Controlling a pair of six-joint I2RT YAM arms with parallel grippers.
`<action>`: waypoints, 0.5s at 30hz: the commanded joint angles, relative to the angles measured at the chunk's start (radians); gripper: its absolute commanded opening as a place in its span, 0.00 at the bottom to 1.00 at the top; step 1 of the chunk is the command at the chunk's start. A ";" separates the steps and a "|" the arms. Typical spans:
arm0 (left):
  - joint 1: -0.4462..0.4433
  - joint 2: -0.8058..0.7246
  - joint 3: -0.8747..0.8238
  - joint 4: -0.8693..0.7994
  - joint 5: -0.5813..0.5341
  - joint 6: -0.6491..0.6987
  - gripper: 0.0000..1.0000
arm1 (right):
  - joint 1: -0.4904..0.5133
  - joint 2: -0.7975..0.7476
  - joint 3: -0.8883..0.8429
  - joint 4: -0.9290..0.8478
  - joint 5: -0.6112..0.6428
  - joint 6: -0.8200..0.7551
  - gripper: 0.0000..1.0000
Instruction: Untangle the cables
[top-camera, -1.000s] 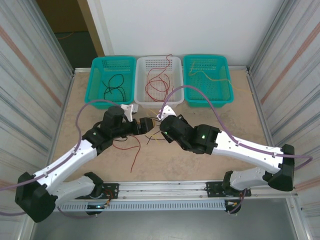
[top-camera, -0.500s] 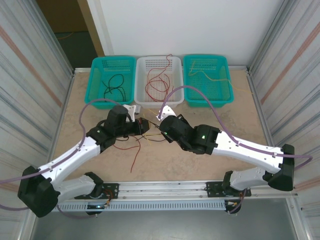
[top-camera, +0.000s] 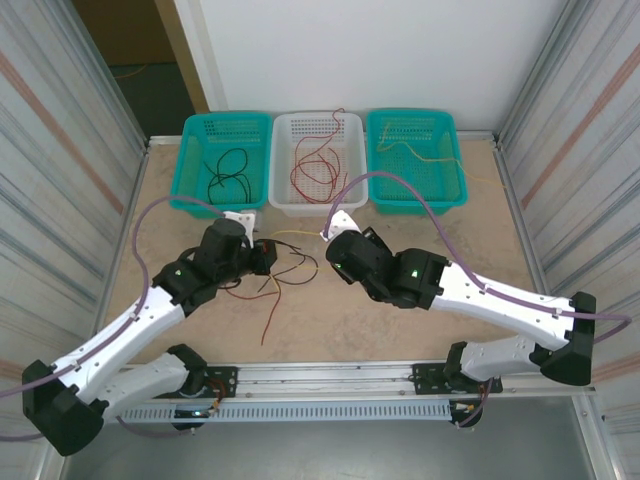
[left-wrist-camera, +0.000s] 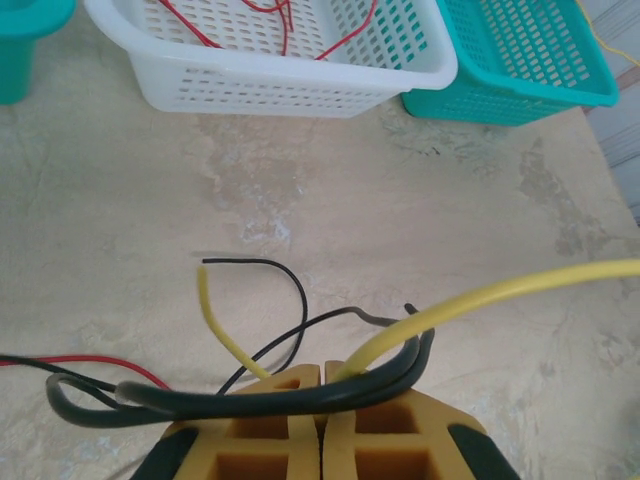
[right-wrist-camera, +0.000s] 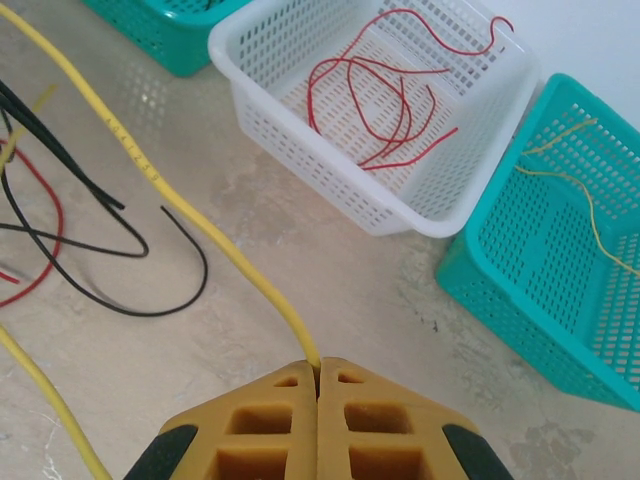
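Top external view, cables (top-camera: 285, 265) tangled at the middle of the bench (top-camera: 340, 325), left gripper (left-wrist-camera: 322, 372) closed on black and yellow strands (left-wrist-camera: 230, 405), right gripper (right-wrist-camera: 318, 366) clamped on the yellow cable (right-wrist-camera: 150, 175).

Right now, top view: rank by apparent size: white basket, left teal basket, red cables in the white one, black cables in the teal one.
1. white basket and left teal basket: look alike, not ranking them.
2. red cables: spread over most of the white basket.
3. black cables: a tighter clump.
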 joint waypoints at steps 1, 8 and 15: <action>0.015 0.001 -0.015 -0.001 -0.014 -0.023 0.00 | -0.028 -0.002 0.014 -0.032 0.051 0.031 0.24; 0.099 -0.010 -0.133 0.248 0.220 -0.355 0.00 | -0.032 -0.049 -0.057 0.127 0.003 0.355 0.64; 0.072 -0.067 -0.325 0.652 0.137 -0.751 0.00 | 0.002 -0.154 -0.340 0.481 -0.035 0.715 0.77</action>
